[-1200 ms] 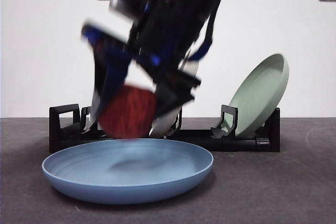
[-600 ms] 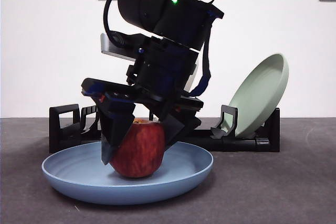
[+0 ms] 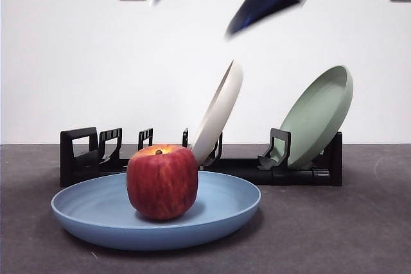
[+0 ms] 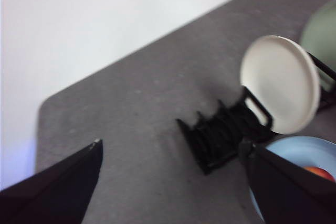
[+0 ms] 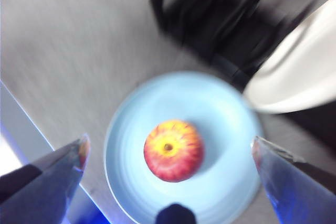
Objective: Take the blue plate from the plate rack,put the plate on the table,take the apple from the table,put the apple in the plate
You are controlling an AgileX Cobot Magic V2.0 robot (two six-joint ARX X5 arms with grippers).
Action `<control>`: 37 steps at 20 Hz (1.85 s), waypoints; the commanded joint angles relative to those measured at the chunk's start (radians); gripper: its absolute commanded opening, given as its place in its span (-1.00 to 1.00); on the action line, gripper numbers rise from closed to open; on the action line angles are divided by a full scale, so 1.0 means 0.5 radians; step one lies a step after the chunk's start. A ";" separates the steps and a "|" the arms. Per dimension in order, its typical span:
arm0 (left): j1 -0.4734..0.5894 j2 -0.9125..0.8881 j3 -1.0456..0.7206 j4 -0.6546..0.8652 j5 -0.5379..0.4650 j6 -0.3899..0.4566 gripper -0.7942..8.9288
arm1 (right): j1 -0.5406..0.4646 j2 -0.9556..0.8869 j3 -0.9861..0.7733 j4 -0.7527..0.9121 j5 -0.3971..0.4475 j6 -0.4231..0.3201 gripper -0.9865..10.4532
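a: front view, what stands around the round red apple (image 3: 162, 181)?
b: behind it a long black slotted plate rack (image 3: 83, 155) holds a tilted cream-white plate (image 3: 218, 112) and a sage-green plate (image 3: 319, 115).
a: and the apple?
b: upright, stem up, in the shallow light-blue plate (image 3: 96, 210), below the right gripper (image 5: 169, 153), fingers wide apart. left gripper (image 4: 173, 156) also spread.

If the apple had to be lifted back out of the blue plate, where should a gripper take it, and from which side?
Grip the apple across its widest middle, coming straight down from above: it stands upright, stem up, mid-plate, and the blue plate has a raised rim blocking low side approaches. The right gripper, open, is directly overhead.
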 commanded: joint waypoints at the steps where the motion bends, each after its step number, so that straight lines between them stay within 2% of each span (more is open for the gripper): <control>1: 0.004 0.051 -0.005 0.040 0.135 0.095 0.06 | -0.072 -0.260 -0.005 -0.055 0.007 -0.015 0.11; 3: 0.004 0.104 -0.005 0.152 0.307 0.192 0.04 | -0.146 -0.456 -0.005 -0.147 0.008 -0.039 0.10; 4: 0.004 0.130 -0.005 0.215 0.421 0.246 -0.11 | -0.187 -0.549 -0.005 -0.210 0.008 -0.043 0.08; 5: 0.004 0.150 -0.005 0.264 0.517 0.289 -0.28 | -0.217 -0.613 -0.005 -0.262 0.009 -0.043 -0.06; 8: 0.005 0.222 -0.005 0.359 0.737 0.394 -0.88 | -0.285 -0.769 -0.005 -0.420 0.014 -0.112 -0.72; 9: 0.005 0.242 -0.005 0.369 0.752 0.404 -0.85 | -0.292 -0.800 -0.005 -0.450 0.016 -0.143 -0.87; 12: 0.005 0.262 -0.040 0.372 0.769 0.411 -0.85 | -0.299 -0.842 -0.006 -0.465 0.110 -0.149 -0.85; 16: 0.034 0.139 -0.356 0.517 0.766 0.393 -0.85 | -0.299 -0.845 -0.063 -0.426 0.095 -0.150 -0.85; 19: 0.102 -0.123 -0.864 0.883 0.767 0.365 -0.85 | -0.298 -0.900 -0.258 -0.201 0.057 -0.129 -0.85; 23: 0.272 -0.558 -1.643 1.442 0.764 0.229 -0.85 | -0.298 -1.025 -0.690 0.150 0.043 -0.049 -0.85; 27: 0.375 -0.932 -2.253 1.723 0.765 0.074 -0.85 | -0.297 -1.195 -1.206 0.616 0.047 0.130 -0.85; 29: 0.394 -1.083 -2.477 1.809 0.764 0.033 -0.85 | -0.297 -1.264 -1.415 0.776 0.065 0.173 -0.85; 32: 0.397 -1.228 -2.672 1.908 0.772 0.005 -0.85 | -0.297 -1.315 -1.549 0.830 0.063 0.184 -0.85; 37: 0.397 -1.252 -2.686 2.016 0.768 0.013 -0.84 | -0.297 -1.306 -1.550 0.824 0.059 0.198 -0.85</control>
